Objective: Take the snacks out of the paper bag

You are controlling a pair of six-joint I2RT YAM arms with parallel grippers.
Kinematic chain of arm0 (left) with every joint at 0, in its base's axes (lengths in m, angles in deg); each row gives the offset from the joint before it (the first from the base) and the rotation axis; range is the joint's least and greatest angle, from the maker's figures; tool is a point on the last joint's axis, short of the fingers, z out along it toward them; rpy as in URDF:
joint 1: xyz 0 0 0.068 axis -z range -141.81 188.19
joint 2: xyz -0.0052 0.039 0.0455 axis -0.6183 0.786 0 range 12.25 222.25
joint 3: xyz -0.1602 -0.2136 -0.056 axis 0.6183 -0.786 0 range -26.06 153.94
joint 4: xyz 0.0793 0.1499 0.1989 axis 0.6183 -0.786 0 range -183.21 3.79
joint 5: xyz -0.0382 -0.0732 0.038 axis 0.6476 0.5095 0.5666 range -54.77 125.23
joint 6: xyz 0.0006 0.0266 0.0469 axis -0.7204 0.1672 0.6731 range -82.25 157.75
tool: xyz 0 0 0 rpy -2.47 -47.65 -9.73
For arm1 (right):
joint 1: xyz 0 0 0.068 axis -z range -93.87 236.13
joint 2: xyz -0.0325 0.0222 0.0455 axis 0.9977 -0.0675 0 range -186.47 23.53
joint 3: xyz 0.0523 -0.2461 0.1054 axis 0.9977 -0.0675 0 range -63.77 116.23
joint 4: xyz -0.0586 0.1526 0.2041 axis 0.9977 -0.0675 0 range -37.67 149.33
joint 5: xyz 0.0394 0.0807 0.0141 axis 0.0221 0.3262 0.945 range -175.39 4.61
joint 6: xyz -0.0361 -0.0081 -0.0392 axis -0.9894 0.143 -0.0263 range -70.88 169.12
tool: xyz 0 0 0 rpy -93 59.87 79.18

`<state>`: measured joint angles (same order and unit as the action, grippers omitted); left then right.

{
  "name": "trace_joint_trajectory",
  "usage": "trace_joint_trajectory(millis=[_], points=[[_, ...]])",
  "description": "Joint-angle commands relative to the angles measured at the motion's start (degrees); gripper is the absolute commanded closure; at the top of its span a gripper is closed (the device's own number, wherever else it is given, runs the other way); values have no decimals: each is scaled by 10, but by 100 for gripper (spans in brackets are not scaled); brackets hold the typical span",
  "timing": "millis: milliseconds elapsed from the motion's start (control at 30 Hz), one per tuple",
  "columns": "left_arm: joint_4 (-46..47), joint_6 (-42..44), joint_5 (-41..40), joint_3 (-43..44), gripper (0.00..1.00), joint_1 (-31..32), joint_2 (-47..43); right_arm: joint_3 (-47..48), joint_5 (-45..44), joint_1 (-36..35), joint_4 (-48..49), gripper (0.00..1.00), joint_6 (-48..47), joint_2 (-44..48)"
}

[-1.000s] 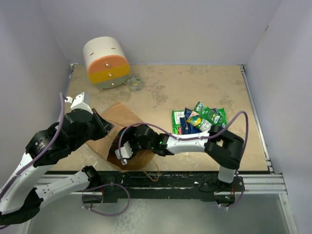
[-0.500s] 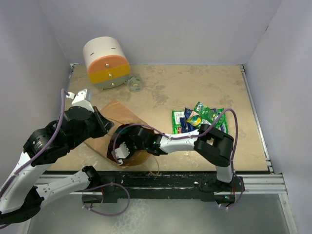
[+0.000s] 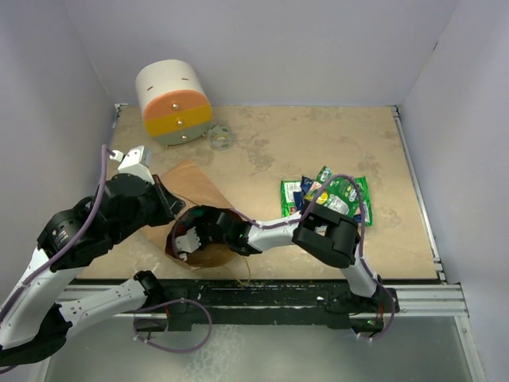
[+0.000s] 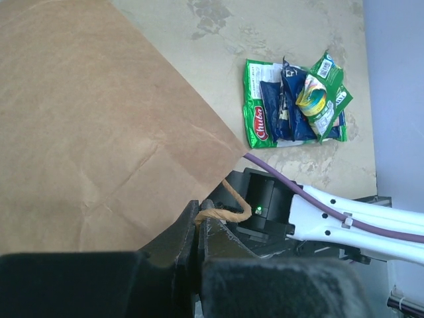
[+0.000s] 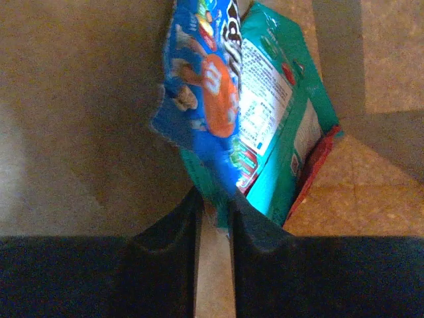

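Note:
The brown paper bag [image 3: 195,181] [image 4: 86,119] lies on its side, mouth toward the near edge. My left gripper [image 3: 171,211] [image 4: 199,222] is shut on the bag's twisted paper handle [image 4: 228,213] and holds the mouth up. My right gripper [image 3: 188,239] [image 5: 215,205] is inside the bag, its jaws pinched on the lower edge of a blue snack packet [image 5: 205,86]. A teal packet [image 5: 285,132] and a red one [image 5: 318,159] lean behind it. Several green and dark blue snacks [image 3: 326,195] [image 4: 295,103] lie in a pile on the table at the right.
A white, orange and yellow cylinder [image 3: 173,102] lies at the back left with a small tape roll [image 3: 219,135] beside it. Walls close in the table on the left, back and right. The right arm's purple cable [image 4: 371,222] runs over the snack pile.
My right gripper has pushed further left, deeper into the bag, and its jaws have narrowed onto the blue packet. The left arm still holds the handle and has barely moved.

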<state>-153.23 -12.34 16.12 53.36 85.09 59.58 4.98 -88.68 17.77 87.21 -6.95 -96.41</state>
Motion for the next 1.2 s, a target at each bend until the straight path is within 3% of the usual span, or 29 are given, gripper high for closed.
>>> trace_joint_trajectory(millis=[0,133,367,700,1033,1167], points=[[-9,-21,-17,23,100,-2,-11,7,-12,2,25,87,21,46],[-1,-49,-43,-3,100,-1,-27,-21,-11,1,-10,100,36,110],[22,-52,-54,-7,100,-1,-14,-78,138,-3,-81,100,123,220],[65,-36,-81,13,100,-1,18,-106,250,-5,-131,100,255,338],[74,-26,-117,47,100,-1,85,-70,230,-5,-225,100,325,447],[36,-39,-151,71,100,-1,122,-41,224,-5,-275,100,400,495]])
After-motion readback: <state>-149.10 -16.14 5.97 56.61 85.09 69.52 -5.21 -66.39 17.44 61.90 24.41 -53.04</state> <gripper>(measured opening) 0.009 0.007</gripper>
